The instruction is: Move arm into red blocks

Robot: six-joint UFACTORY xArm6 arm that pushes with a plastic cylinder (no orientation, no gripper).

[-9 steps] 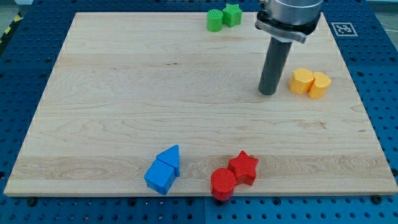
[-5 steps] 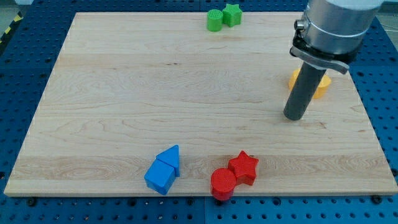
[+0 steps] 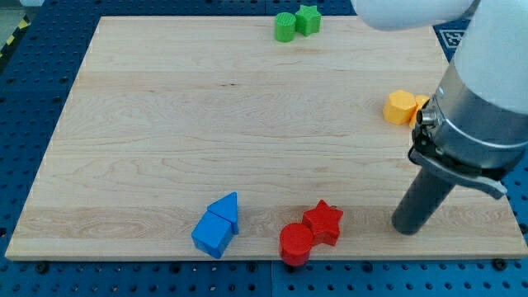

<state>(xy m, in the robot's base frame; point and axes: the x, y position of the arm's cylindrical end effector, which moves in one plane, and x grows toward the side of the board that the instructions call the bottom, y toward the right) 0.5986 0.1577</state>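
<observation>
A red star block [image 3: 322, 222] and a red cylinder block [image 3: 296, 243] sit touching each other near the board's bottom edge, a little right of centre. My tip [image 3: 407, 228] rests on the board to the right of the red star, a clear gap apart from it. The rod rises to the arm's grey body at the view's right.
Two blue blocks [image 3: 217, 226] lie together left of the red ones. Two green blocks [image 3: 295, 22] sit at the top edge. Yellow blocks [image 3: 402, 106] lie at the right, partly hidden by the arm. The wooden board [image 3: 165, 124] ends just below the red cylinder.
My tip has moved down and to the right, from beside the yellow blocks to the board's lower right, level with the red star. No block has moved.
</observation>
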